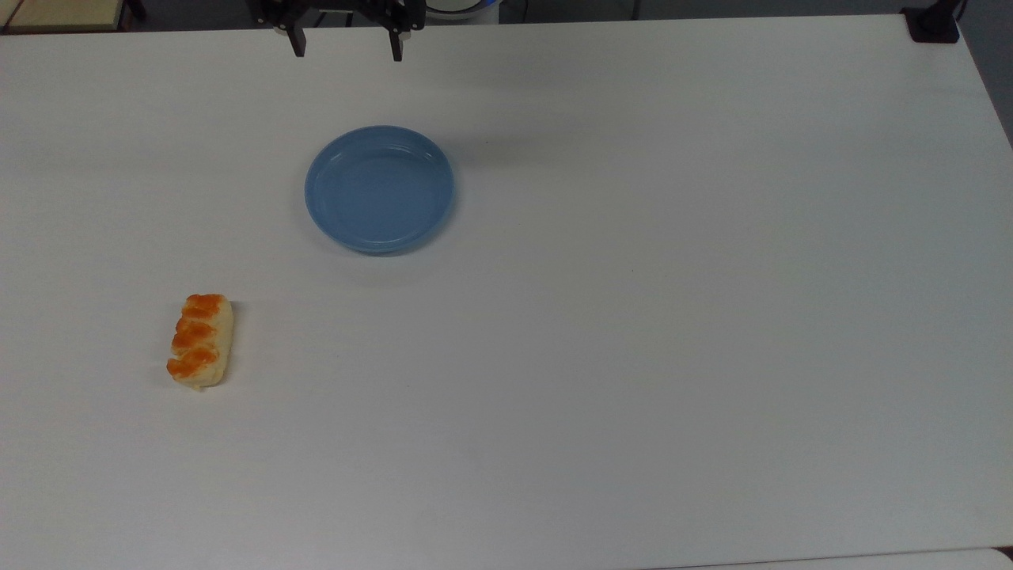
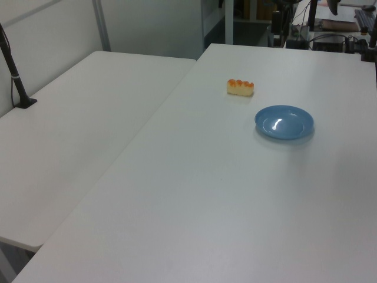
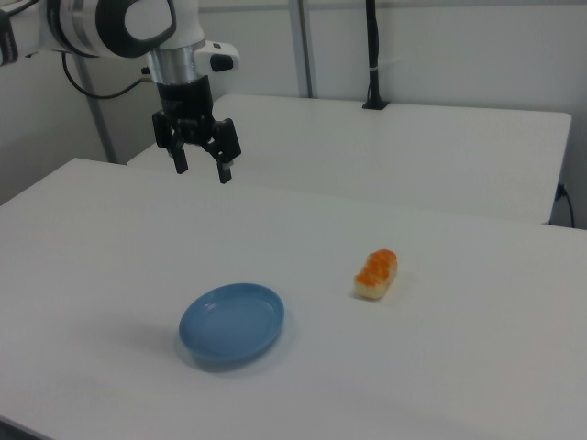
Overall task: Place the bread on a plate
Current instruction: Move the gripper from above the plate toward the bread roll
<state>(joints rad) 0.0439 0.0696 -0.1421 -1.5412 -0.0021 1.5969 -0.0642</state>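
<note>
The bread (image 1: pixel 200 341) is a small cream loaf with glossy orange bumps, lying on the table (image 1: pixel 633 317). The gripper (image 3: pixel 202 170) hangs with fingers spread and empty, well apart from it, beyond the plate (image 1: pixel 380 190).

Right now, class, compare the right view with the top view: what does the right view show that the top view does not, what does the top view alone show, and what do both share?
The right view alone shows the white arm above the open gripper, raised above the table, and a second table behind with a black pole on it.

The top view alone shows the plate as a full circle and a black mount at the table's far corner.

Both show the bread lying on the white table, apart from the empty plate, and the gripper's spread fingers.
</note>
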